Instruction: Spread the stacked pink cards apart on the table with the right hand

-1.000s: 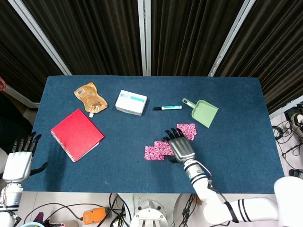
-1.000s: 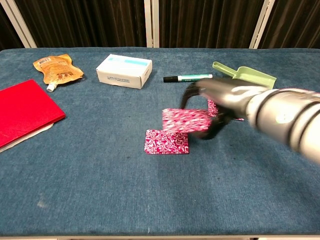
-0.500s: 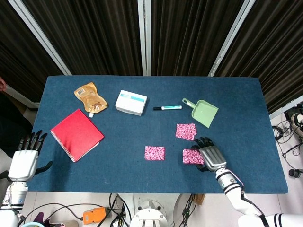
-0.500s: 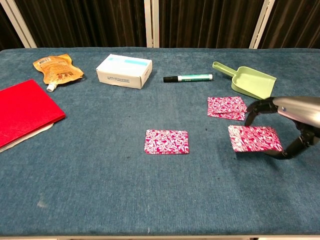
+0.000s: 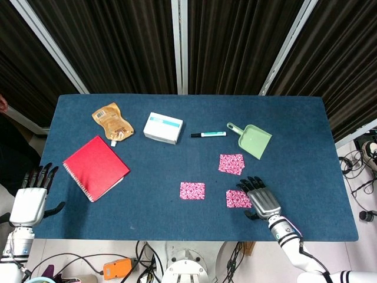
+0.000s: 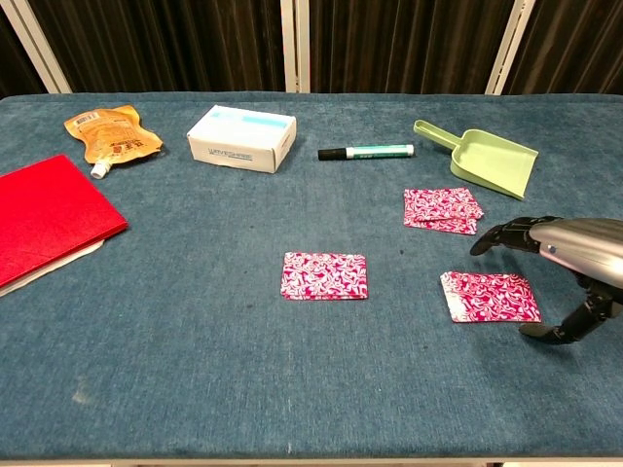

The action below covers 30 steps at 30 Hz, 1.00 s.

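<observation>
The pink cards have a white swirl pattern and they lie in three places on the blue table. The remaining stack sits near the green dustpan, and its cards are a little fanned, so several edges show. One single card lies flat near the middle of the table. Another card lies flat just beside my right hand, and I see no finger holding it.

My right hand is empty, with the fingers apart and curved above the cloth; the fingertips point toward the far side. In the head view this hand is close to the near edge of the table. My left hand is off the table at its left side, fingers spread and holding nothing.

To the right of my right hand the cloth is bare up to the table edge. Between the three card places there is also bare cloth. The marker, the white box, the orange pouch and the red notebook are all well apart from the cards.
</observation>
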Each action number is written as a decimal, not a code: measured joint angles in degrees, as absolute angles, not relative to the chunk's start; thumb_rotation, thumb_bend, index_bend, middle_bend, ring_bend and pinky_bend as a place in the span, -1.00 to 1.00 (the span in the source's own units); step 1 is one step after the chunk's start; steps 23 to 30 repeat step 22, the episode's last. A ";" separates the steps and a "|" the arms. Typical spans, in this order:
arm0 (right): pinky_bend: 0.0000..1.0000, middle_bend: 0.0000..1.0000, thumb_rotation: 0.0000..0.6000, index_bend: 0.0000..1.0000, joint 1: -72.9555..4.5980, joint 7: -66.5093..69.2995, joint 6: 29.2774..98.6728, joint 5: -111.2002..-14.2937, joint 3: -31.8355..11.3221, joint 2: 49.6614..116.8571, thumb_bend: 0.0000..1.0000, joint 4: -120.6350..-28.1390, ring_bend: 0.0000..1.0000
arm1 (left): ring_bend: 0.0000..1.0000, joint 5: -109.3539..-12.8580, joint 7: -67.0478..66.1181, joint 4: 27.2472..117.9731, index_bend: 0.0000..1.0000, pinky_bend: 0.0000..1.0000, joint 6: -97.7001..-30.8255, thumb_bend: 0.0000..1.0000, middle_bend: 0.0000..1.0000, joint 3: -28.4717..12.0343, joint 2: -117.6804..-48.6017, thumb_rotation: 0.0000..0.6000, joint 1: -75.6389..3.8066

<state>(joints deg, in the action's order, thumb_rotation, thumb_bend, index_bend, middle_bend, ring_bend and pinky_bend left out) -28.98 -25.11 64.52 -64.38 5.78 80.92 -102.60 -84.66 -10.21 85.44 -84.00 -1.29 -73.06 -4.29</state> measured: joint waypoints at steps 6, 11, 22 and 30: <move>-1.00 -0.72 1.00 -0.69 -27.00 -19.88 68.15 -68.58 4.86 75.62 -0.14 -106.03 -1.00 | -1.00 -84.17 -9.60 85.36 -0.85 -1.00 -84.44 -0.75 -1.00 -1.58 -72.48 1.00 -4.03; -0.93 -0.75 1.00 -0.89 -24.18 -12.46 74.50 -74.17 3.16 68.05 -0.13 -106.32 -1.00 | -1.00 -83.46 -8.02 85.31 -0.85 -1.00 -84.87 -0.75 -1.00 -1.86 -72.03 1.00 -3.55; -0.95 -0.82 1.00 -1.00 -11.84 -2.00 90.25 -84.17 4.32 60.59 -0.13 -103.04 -1.00 | -1.00 -82.54 -4.44 85.13 -0.85 -1.00 -85.90 -0.75 -1.00 -1.71 -72.26 1.00 -1.97; -0.95 -0.82 1.00 -1.00 -11.84 -2.00 90.25 -84.17 4.32 60.59 -0.13 -103.04 -1.00 | -1.00 -82.54 -4.44 85.13 -0.85 -1.00 -85.90 -0.75 -1.00 -1.71 -72.26 1.00 -1.97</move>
